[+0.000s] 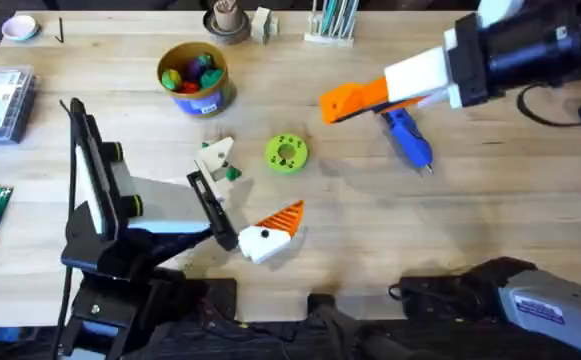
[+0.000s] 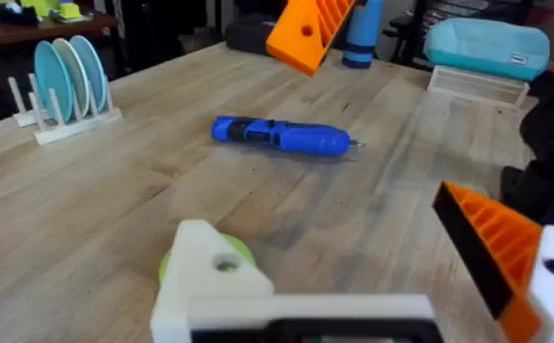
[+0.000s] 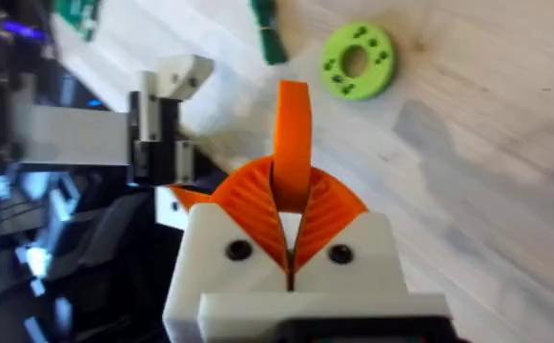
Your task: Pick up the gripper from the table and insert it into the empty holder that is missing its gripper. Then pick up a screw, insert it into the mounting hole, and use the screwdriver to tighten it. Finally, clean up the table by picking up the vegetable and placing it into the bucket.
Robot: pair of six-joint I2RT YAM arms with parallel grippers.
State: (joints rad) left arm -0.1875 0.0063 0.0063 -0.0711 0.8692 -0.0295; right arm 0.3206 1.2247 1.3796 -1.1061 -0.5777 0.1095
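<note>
1. Right claw [image 3: 291, 205], white with orange ribbed pads, sits highest over the table [image 1: 490, 230]. It is clenched on the gripper [image 3: 293, 124], a small loose orange plastic wedge, held aloft above the far-right part of the table.
2. Handling judgement: the wedge looks light, stiff and smooth. The pads pinch its flat faces near the base, leaving the tip free for insertion. Any twist in the grasp could misalign it.
3. Holder [image 2: 215, 276], a plain white wedge-shaped plastic block with a mounting hole, forms one finger of the left claw [image 1: 250, 185]. That claw is spread wide and grasps nothing; its other finger carries an orange tip.
4. Blue pen-shaped electric screwdriver [image 1: 407, 135] lies flat on the table just beside the right claw. Best taken at mid-barrel; it is likely heavier than the plastic parts.
5. Small dark-green toy vegetable [image 1: 232, 172] lies beside a lime-green round disc with holes [image 1: 287, 153], near the holder.
6. Round yellow-tan bucket with a blue band [image 1: 210, 100] stands upright at the far side, colourful toys inside.
</note>
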